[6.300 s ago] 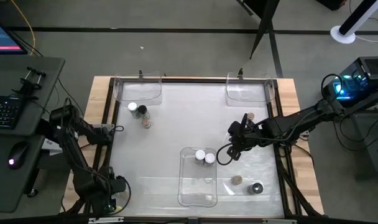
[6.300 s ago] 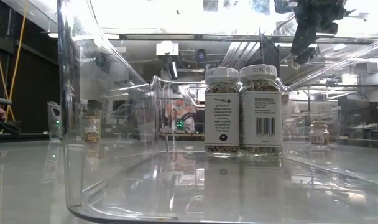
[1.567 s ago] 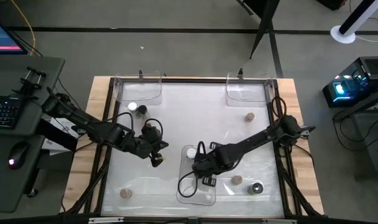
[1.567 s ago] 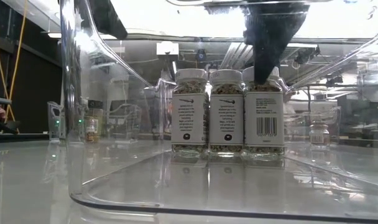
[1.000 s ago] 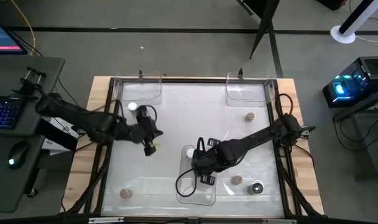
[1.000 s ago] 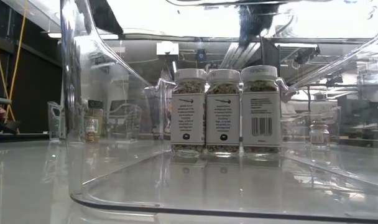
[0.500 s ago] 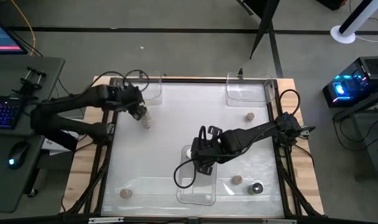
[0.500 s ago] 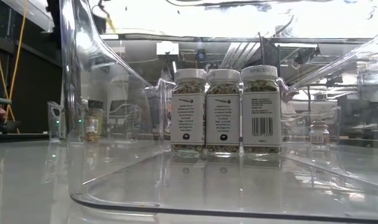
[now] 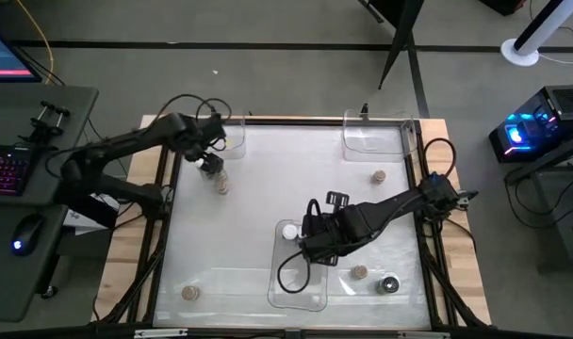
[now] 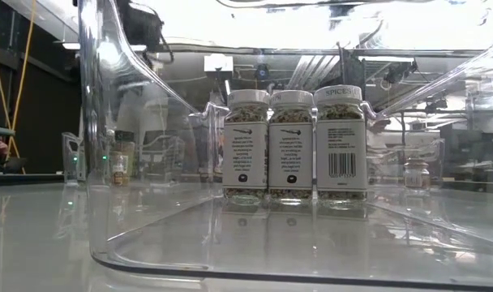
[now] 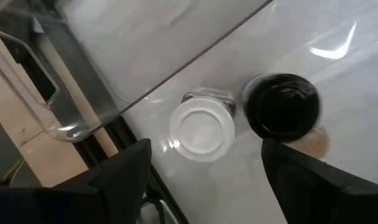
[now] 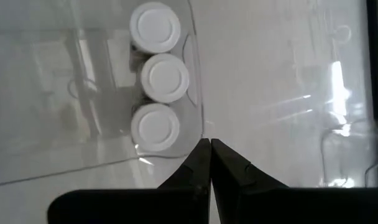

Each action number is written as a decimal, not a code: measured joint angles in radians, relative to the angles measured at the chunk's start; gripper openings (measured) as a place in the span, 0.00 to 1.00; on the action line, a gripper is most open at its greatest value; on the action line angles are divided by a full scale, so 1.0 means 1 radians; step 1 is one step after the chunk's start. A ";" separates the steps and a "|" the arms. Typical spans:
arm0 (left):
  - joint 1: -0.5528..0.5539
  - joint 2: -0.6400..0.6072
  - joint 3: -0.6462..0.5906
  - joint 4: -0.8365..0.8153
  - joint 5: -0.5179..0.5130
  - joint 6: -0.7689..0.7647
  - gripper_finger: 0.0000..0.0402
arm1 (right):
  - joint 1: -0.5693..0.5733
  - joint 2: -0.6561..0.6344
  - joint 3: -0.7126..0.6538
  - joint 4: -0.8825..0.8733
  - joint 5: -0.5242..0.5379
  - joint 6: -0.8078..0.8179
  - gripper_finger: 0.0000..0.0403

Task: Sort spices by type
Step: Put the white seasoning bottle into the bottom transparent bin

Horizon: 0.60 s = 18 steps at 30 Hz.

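Readable text: only the word "SPICES", printed on the white cap band of the right-hand jar (image 10: 341, 143) in the row of three jars in the near clear tray (image 10: 230, 259). That jar's label also carries a barcode; its fine print is too small to read. The labels on the other two jars show small print and a dark round mark, none legible.

Bright overhead light — glare streaks across the glossy table (image 9: 268, 179); black-capped jar (image 11: 282, 107) motion-blurred; clear tray (image 10: 109, 162) walls warp background.
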<state>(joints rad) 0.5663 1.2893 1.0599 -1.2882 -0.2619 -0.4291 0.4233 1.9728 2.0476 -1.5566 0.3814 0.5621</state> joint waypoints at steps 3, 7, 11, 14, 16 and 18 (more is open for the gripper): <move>0.025 0.059 0.000 -0.002 0.025 0.016 0.73 | 0.013 0.000 0.000 0.002 -0.019 0.027 0.00; 0.054 0.104 0.004 -0.008 0.046 0.040 0.73 | 0.035 0.000 0.000 0.004 -0.026 0.079 0.00; 0.081 0.117 0.004 0.010 0.046 0.051 0.73 | 0.061 0.000 0.000 0.008 -0.026 0.126 0.00; 0.100 0.117 0.004 0.016 0.064 0.075 0.73 | 0.075 0.000 0.000 0.021 -0.026 0.154 0.00; 0.113 0.118 0.004 0.019 0.106 0.088 0.73 | 0.080 0.000 0.000 0.024 -0.026 0.163 0.00; 0.120 0.118 0.004 0.026 0.127 0.092 0.73 | 0.083 0.000 0.000 0.029 -0.026 0.164 0.00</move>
<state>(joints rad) 0.6866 1.4071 1.0637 -1.2620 -0.1349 -0.3374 0.5068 1.9728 2.0476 -1.5275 0.3557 0.7258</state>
